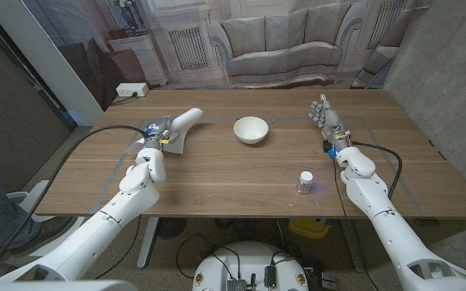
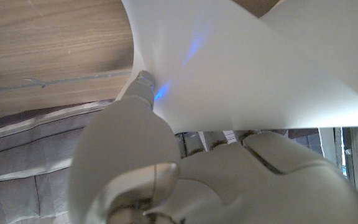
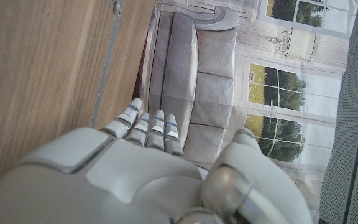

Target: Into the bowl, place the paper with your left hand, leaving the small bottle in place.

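Behind the wooden table a picture of a grey sofa is hanging. On the far left, the left hand is pinching the white paper, lifting it up left of the white bowl. On the right, the right hand is holding nothing, fingers straight and close together. Nearer, the small bottle is standing upright.

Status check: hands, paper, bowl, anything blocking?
Left hand holds white paper sheet. Right hand open. White round bowl empty; small bottle clear of path.
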Action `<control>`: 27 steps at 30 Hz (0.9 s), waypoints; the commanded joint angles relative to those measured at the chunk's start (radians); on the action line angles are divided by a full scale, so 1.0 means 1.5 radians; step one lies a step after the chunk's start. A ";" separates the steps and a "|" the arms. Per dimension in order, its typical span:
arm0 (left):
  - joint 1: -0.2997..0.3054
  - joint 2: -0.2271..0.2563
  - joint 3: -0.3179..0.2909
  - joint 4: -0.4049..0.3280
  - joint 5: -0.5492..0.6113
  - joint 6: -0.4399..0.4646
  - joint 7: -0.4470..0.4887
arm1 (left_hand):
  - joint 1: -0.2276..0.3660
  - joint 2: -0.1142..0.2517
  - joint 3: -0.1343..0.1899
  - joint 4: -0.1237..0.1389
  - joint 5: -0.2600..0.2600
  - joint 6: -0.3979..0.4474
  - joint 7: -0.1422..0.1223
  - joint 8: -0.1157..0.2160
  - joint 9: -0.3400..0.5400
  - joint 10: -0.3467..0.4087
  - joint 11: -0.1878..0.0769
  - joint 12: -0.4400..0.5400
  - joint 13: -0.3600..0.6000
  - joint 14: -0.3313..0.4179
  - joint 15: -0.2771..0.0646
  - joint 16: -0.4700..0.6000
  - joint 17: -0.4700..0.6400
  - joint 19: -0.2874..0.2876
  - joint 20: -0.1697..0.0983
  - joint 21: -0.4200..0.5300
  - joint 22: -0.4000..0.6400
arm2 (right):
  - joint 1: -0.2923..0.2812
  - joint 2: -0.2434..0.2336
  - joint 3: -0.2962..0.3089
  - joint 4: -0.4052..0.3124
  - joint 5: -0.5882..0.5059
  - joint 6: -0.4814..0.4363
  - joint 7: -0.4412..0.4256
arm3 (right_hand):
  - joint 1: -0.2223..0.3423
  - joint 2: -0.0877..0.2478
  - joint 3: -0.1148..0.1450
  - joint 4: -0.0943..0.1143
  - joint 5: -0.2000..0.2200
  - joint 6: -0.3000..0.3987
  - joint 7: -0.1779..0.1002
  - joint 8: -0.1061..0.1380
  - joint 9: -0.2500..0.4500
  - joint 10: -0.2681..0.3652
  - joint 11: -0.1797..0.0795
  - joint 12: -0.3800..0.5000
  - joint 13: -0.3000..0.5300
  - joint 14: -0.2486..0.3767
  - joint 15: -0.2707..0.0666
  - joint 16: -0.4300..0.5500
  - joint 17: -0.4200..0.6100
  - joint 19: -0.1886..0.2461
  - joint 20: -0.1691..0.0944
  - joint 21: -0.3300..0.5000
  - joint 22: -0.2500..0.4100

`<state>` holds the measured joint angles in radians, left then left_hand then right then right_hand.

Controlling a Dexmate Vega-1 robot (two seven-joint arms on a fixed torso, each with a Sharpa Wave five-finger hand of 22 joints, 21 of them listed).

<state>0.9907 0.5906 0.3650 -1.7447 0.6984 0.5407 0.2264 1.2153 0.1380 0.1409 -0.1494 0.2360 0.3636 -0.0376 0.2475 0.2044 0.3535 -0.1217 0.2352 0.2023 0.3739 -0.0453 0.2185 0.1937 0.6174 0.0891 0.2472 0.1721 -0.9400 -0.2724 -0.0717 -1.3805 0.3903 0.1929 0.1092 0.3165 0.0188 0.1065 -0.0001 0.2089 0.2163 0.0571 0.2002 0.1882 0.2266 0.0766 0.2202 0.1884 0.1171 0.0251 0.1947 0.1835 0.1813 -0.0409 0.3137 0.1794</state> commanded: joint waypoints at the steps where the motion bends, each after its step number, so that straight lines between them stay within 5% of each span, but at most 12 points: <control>1: 0.009 0.005 -0.016 -0.025 -0.014 -0.007 -0.002 | 0.002 0.002 0.000 0.007 -0.006 0.006 -0.002 0.001 0.002 0.007 0.000 -0.001 0.003 0.007 -0.039 0.000 0.003 0.002 -0.001 -0.005 0.001 | -0.008 -0.002 -0.001 -0.012 -0.001 -0.002 -0.007 | 0.001 0.005 0.000 -0.005 -0.002 0.005 0.001 -0.002 0.002 0.006 0.001 0.000 0.001 0.000 0.000 -0.004 0.001 0.006 -0.013 -0.004 0.001; 27: 0.006 0.029 -0.020 -0.054 -0.031 -0.056 0.005 | -0.013 0.006 -0.002 0.022 -0.018 0.013 -0.007 -0.001 0.002 0.013 -0.004 -0.005 0.003 0.009 -0.040 -0.003 0.004 0.001 0.001 -0.013 0.002 | -0.006 0.001 0.000 -0.009 0.001 0.000 -0.011 | 0.001 0.006 -0.001 -0.007 -0.002 0.005 0.002 -0.002 0.002 0.007 -0.001 0.000 0.001 0.000 0.000 -0.004 0.001 0.008 -0.012 -0.010 0.001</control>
<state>1.0056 0.6193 0.3358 -1.8082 0.6597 0.4824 0.2310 1.2023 0.1504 0.1366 -0.1237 0.2103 0.3706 -0.0448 0.2474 0.2046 0.3602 -0.1284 0.2282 0.2022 0.3762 -0.0430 0.2128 0.1980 0.6173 0.0892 0.2288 0.1722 -0.9497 -0.2741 -0.0742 -1.3975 0.3883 0.1914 0.0952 0.3207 0.0230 0.1022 -0.0043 0.2089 0.2163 0.0571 0.2002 0.1881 0.2266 0.0766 0.2202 0.1884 0.1171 0.0250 0.1912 0.1834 0.1848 -0.0371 0.2989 0.1792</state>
